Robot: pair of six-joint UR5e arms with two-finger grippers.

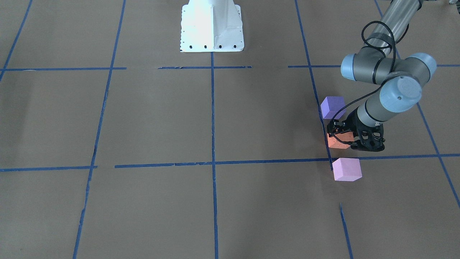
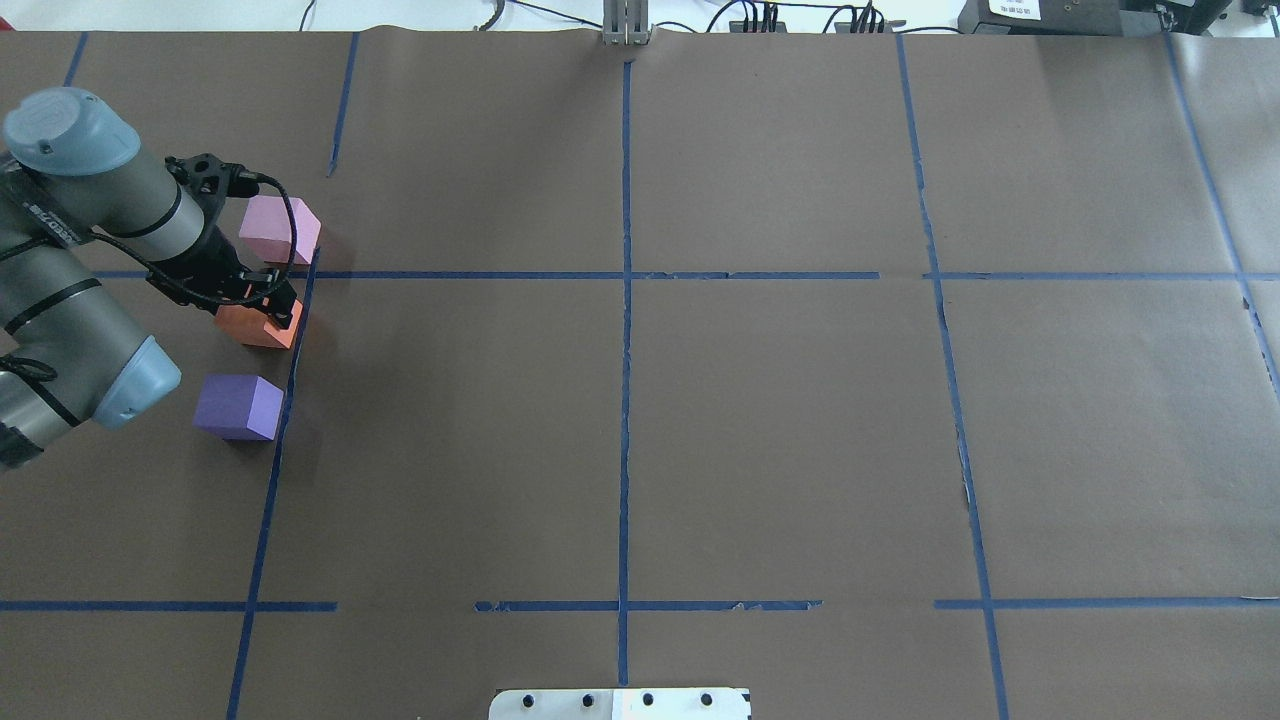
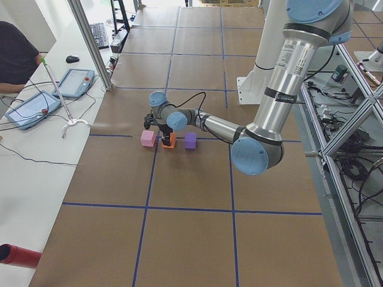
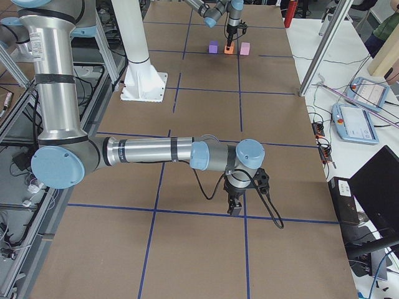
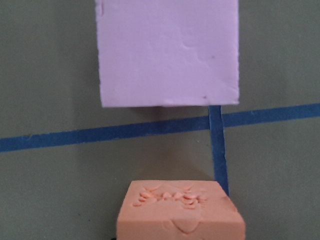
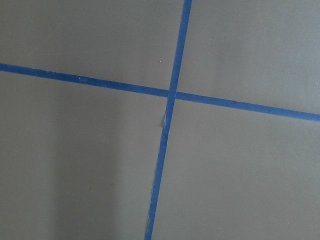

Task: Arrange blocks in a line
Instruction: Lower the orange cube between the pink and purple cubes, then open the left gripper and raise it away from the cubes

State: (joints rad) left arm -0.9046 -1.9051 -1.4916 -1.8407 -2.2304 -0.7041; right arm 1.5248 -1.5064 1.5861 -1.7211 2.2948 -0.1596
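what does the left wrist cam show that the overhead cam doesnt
Only the left wrist view: pitted marks on the orange block, seen close up. Only the overhead view: the purple block, the left arm with its jaws down at the orange block, and the white base plate. Both: the orange block, the pink block and the blue tape running between them.
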